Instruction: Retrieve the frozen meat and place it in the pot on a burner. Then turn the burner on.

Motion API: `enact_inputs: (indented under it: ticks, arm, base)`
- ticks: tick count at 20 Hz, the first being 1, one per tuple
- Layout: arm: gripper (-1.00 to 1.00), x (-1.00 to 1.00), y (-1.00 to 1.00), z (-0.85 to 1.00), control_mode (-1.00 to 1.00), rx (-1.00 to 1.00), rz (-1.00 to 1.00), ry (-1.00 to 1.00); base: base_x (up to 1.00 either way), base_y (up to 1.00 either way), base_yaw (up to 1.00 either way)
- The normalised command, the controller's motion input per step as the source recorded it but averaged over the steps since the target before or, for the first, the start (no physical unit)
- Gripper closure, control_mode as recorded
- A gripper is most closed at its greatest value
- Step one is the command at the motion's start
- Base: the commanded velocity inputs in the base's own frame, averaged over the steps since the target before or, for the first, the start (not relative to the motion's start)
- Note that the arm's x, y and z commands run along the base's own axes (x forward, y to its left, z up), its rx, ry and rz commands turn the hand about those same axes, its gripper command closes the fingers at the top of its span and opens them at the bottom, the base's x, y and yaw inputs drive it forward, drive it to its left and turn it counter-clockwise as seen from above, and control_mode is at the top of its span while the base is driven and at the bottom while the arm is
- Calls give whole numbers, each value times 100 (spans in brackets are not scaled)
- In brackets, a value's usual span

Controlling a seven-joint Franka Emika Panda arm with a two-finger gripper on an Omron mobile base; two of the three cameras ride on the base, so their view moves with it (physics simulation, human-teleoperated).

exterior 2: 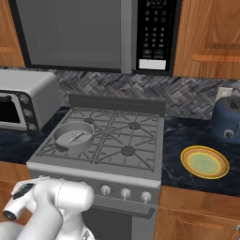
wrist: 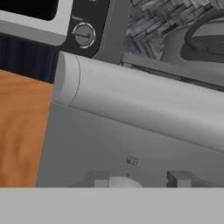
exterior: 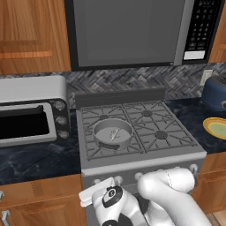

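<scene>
No brand to read anywhere: the microwave [exterior 2: 93, 33] keypad shows rows of pale marks, too small to make out, above a blank white panel. The toaster oven [exterior: 31, 110] has three plain dials, and a tiny mark on the stove front in the hand view is just a blur.

Now the pot [exterior: 113, 133]: shallow, round, plain grey metal with low straight sides, sitting on the front-left burner [exterior 2: 61, 145] of the stove [exterior 2: 140, 173]. Inside it lies the meat [exterior: 114, 133], a thin, pale whitish sliver resting on the pot's floor, far smaller than the pot itself. The right base view shows the same thing, pot [exterior 2: 73, 136] with the meat [exterior 2: 75, 137] lying across its bottom.

The arm is folded low in front of the stove, its hand by the knobs [exterior 2: 125, 192] at the left end of the front panel. In the hand view the pincer [wrist: 140, 179] faces the stove's grey front, fingers apart with a white stove knob showing between them.

A yellow plate [exterior 2: 205, 162] sits on the dark table [exterior 2: 187, 136] to the right, a blue toaster [exterior 2: 227, 119] behind it.
</scene>
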Motion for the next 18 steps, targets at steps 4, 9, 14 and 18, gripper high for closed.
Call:
enact_inputs:
  ticks: [4,9,14,18]
  arm:
    - [-100,-58,-1,-10,-100,0,0,0]
    - [-100,-24,0,-2,-100,0,0,0]
    - [-100,2,0,0,-100,0,0,0]
    - [-100,24,0,-23,-100,0,-1,0]
  base:
    - [0,0,0]
    - [0,0,0]
    - [0,0,0]
    - [0,0,0]
